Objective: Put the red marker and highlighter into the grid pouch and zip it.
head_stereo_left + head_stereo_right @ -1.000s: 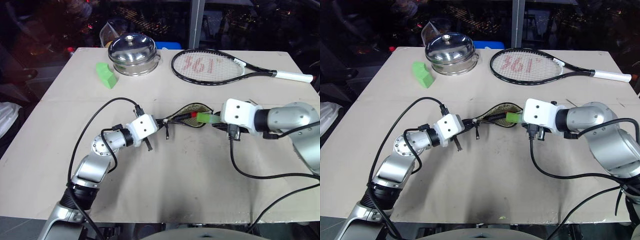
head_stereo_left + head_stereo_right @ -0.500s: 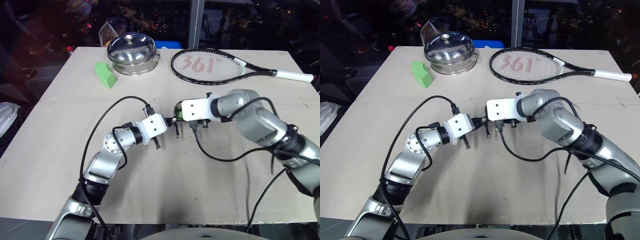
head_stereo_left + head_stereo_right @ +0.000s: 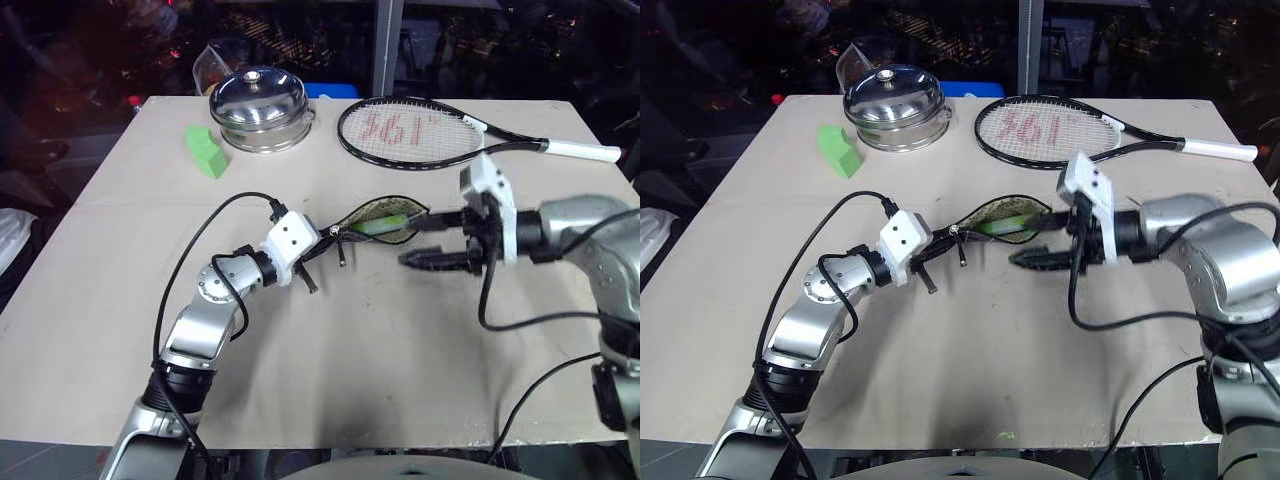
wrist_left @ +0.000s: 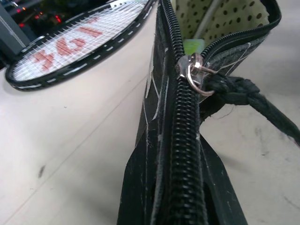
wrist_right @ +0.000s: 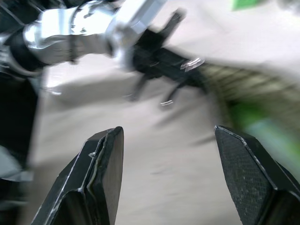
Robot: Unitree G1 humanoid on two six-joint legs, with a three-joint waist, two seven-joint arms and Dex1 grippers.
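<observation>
Right gripper [image 3: 432,240] backed off the grid pouch [image 3: 375,221], fingers spread and empty, left gripper [image 3: 318,252] pinching the pouch's end

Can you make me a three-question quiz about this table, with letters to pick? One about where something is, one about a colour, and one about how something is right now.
1. Where is the highlighter?
A. inside the grid pouch
B. on the racket
C. beside the pot

2. What colour is the wedge block?
A. blue
B. green
C. red

3. How is the right gripper?
A. shut on the highlighter
B. shut on the zipper
C. open, holding nothing

Answers: 1 A, its green body lies in the pouch's open mouth. 2 B, it is bright green. 3 C, its fingers stand apart with only table between them.
</observation>
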